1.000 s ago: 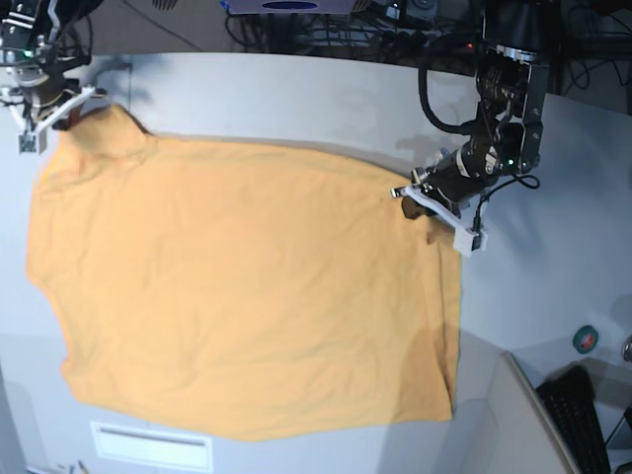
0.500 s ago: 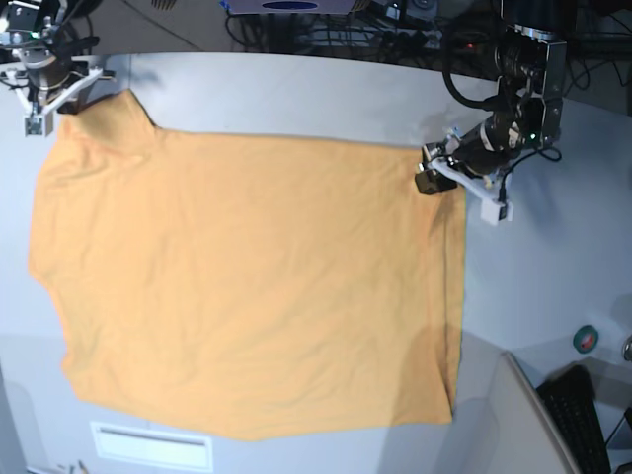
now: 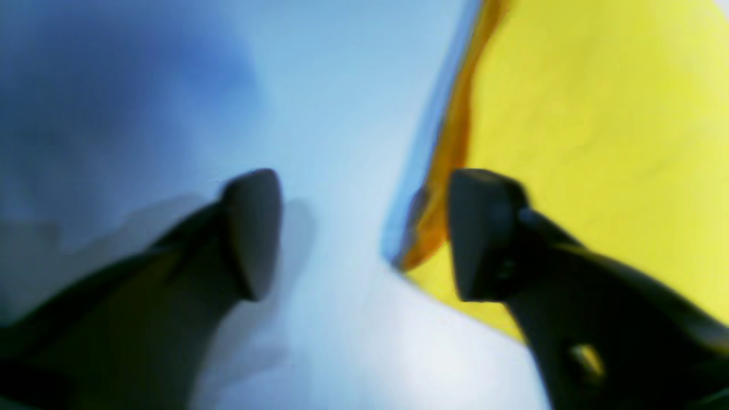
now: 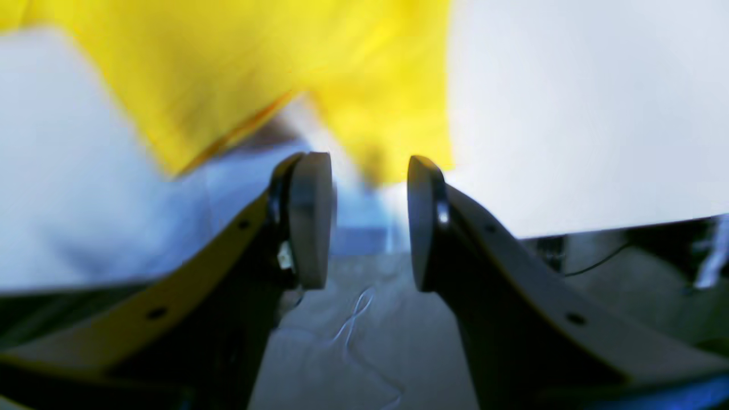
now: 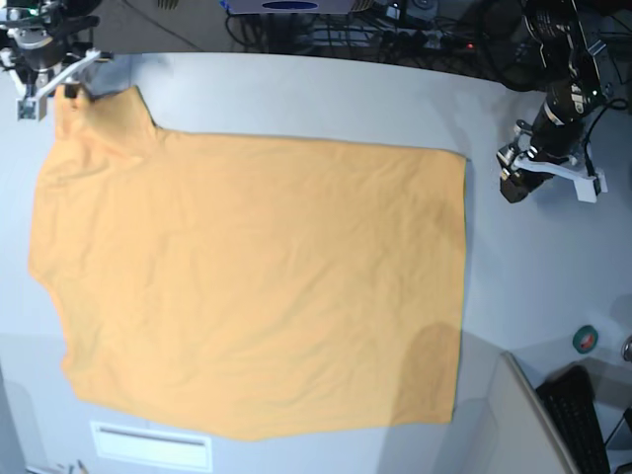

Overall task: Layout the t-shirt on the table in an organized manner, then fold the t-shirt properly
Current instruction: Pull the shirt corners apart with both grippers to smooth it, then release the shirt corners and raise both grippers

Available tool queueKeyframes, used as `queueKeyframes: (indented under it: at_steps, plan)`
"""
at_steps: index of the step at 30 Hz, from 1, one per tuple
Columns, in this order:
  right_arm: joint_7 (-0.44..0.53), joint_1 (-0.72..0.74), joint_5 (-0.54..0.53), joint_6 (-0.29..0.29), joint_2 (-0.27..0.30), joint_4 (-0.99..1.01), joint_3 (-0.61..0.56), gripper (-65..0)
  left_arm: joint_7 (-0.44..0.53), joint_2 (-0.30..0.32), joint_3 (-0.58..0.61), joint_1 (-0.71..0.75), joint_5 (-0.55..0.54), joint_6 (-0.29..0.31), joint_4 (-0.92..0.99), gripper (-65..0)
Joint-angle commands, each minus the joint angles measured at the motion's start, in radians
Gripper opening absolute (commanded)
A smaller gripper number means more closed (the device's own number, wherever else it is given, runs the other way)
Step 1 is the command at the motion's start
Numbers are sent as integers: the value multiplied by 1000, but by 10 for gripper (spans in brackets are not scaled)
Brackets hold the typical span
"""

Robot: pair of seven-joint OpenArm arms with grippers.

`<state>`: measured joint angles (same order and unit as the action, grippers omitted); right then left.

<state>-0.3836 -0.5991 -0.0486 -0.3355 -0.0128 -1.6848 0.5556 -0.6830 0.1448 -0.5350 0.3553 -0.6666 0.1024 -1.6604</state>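
Change: both grippers are lifted off the cloth corners held earlier; the far right corner is now pulled square.
Left gripper [image 5: 515, 185]: parted, nothing held, just beside the shirt's edge.
Right gripper [image 5: 51, 87]: parted, empty, at the sleeve corner.
Plain light-orange short-sleeved cloth t-shirt [image 5: 247, 281]: spread flat on the matte white-grey table [image 5: 326, 94], still being smoothed.
Count: one shirt, two grippers.

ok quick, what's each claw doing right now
left claw: open, holding nothing, beside the t-shirt edge
right claw: open, holding nothing, just off the t-shirt's corner
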Motion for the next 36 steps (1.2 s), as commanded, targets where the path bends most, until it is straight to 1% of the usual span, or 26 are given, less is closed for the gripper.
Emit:
queueKeyframes:
  at_steps: [1, 2, 3, 4, 5, 6, 9, 11, 12, 14, 15, 18, 20, 25, 30, 33, 36]
  plan:
    - [21, 15, -7, 2, 9, -27, 1, -435, 12, -12, 26, -3, -12, 9, -47, -331]
    - [21, 35, -7, 2, 9, -28, 1, -438, 12, -21, 59, -9, -9, 9, -59, -397]
    - [21, 60, -7, 2, 12, -25, 1, -458, 12, -24, 106, -15, -8, 9, -57, -490]
    - [18, 87, -6, 2, 29, -19, -1, -504, 15, -21, 174, -40, -8, 9, -44, -599]
    - [15, 117, -6, 2, 43, -11, -7, -578, 15, -20, 232, -71, -8, 9, -16, -650]
    - [15, 144, -6, 2, 46, 9, -9, -650, 15, -20, 280, -100, -8, 9, 24, -650]
    - [15, 249, -6, 2, 50, 91, -2, -650, 16, -23, 342, -192, -8, 9, 177, -650]
    - [15, 307, -3, 2, 60, 176, 1, -650, 16, -23, 342, -232, -8, 7, 280, -650]
    - [15, 331, -3, 2, 78, 223, 1, -650, 18, -21, 342, -244, -8, 7, 328, -650]
    - [15, 361, -3, 2, 101, 311, -2, -650, 24, -12, 326, -249, -2, 7, 377, -650]
    - [15, 370, -3, 2, 106, 348, 1, -650, 44, -3, 309, -241, 18, 7, 388, -650]
    - [15, 367, -3, 3, 110, 394, 1, -650, 107, 6, 270, -198, 95, 7, 389, -650]
    - [15, 347, -3, 5, 110, 397, 1, -650, 122, 8, 255, -180, 141, 7, 388, -650]
    - [15, 314, -3, 5, 101, 381, 1, -650, 124, 8, 197, -180, 156, 9, 378, -650]
    - [16, 241, -3, 9, 72, 228, 2, -650, 121, 5, 195, -164, 156, 10, 242, -650]
    - [16, 190, -4, 9, 38, 107, 4, -650, 121, 2, 184, -147, 155, 12, 157, -650]
    - [16, 167, -6, 9, 17, 51, 4, -650, 119, 0, 160, -115, 153, 13, 81, -650]
